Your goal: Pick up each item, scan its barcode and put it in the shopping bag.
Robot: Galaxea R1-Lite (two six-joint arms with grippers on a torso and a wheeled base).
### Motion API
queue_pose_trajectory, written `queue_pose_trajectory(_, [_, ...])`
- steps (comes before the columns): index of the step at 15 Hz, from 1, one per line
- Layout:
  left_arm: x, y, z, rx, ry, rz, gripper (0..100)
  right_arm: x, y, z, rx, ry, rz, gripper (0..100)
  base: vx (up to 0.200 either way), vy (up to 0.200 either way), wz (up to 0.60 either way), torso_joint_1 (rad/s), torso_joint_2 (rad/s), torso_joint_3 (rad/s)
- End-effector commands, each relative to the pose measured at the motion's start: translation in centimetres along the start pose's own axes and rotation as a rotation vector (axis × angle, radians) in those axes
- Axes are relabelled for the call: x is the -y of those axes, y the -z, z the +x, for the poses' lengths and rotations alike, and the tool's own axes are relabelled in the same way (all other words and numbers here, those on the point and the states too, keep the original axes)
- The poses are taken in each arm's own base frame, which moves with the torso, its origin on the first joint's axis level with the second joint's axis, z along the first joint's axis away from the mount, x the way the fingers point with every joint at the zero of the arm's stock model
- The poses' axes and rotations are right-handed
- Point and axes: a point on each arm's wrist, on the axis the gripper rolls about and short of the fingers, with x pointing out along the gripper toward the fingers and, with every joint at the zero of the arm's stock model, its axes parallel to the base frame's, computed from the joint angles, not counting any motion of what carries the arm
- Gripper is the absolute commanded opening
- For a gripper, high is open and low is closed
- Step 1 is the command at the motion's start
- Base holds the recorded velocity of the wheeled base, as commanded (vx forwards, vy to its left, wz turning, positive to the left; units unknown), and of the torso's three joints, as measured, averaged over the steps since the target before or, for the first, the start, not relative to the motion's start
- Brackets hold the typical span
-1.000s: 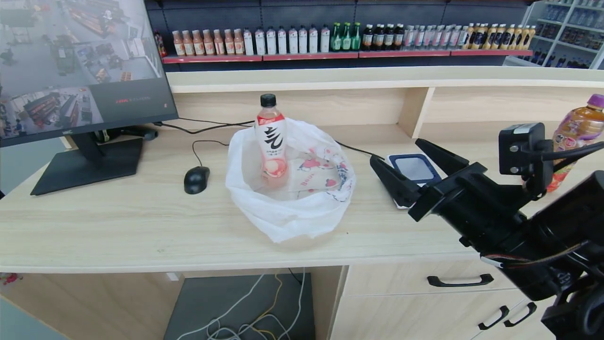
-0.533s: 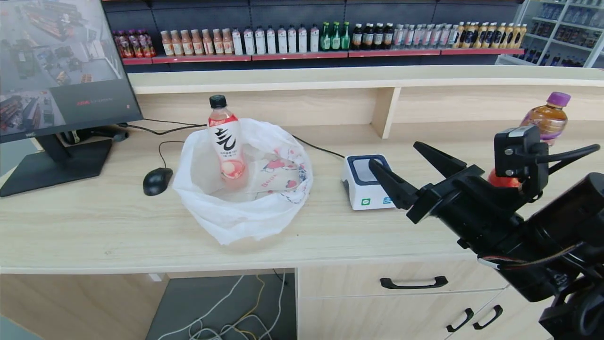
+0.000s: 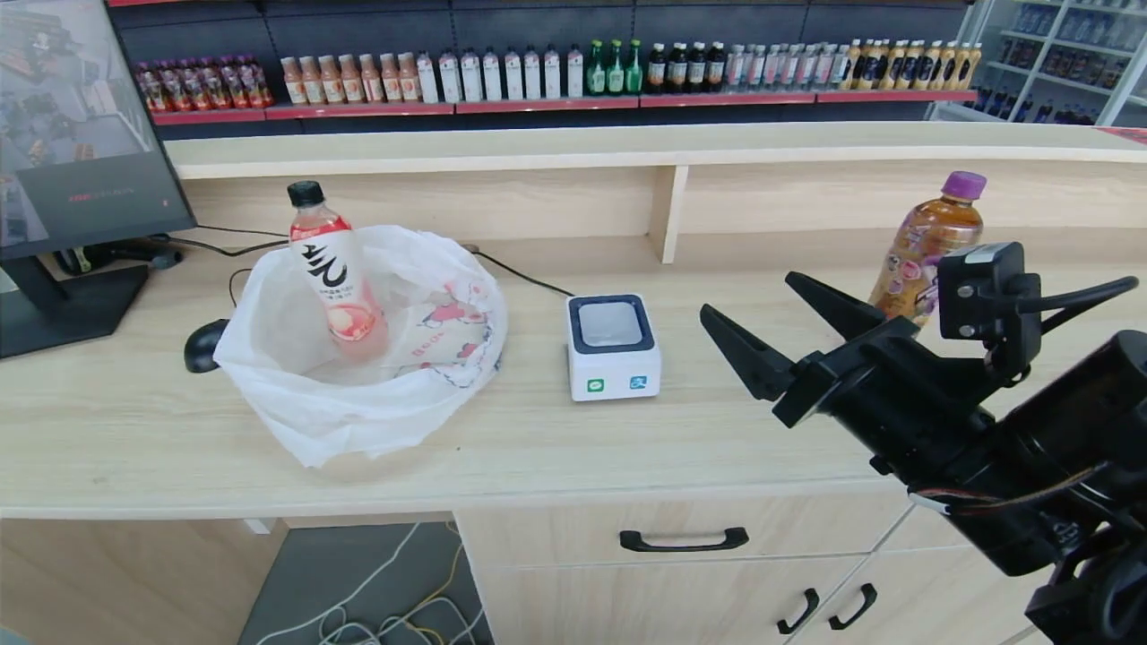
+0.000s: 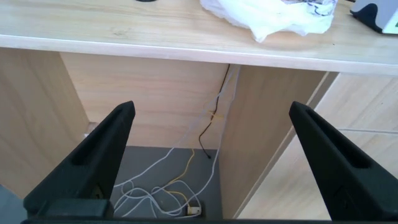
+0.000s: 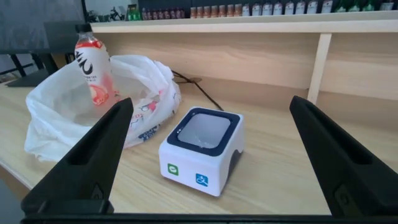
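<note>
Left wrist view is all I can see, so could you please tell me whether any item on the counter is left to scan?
Observer: Yes, a purple-capped bottle stands upright at the right end of the counter.
Operator: Has anything been bagged?
Observer: A pink bottle stands upright inside the shopping bag.
Operator: And my other arm?
Observer: The right gripper is open and empty, to the right of the scanner.

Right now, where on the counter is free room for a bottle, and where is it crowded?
Free: the counter's front strip before the shopping bag and scanner; the gap between bag and scanner; the stretch between scanner and purple-capped bottle, near the right gripper. Crowded: the left end, with mouse, monitor stand and cables.
</note>
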Motion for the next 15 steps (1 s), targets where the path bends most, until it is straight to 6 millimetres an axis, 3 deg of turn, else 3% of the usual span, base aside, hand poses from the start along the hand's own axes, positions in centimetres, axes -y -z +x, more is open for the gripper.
queue_pose_trajectory(1, [0.00,0.00,0.00,0.000,-0.001,0.000,100,0.00,-0.08,-0.09,0.002,0.001,0.000,100,0.000,-0.200,0.00,0.002,0.00,0.002])
queue_pose_trajectory(11, [0.00,0.00,0.00,0.000,-0.001,0.000,100,-0.03,0.00,-0.35,-0.006,-0.001,0.000,100,0.000,-0.200,0.00,0.003,0.00,0.003])
queue_pose_trajectory(15, [0.00,0.00,0.00,0.000,-0.001,0.000,100,0.00,0.30,-0.40,-0.018,0.001,0.000,100,0.000,0.000,0.00,0.000,0.00,0.000])
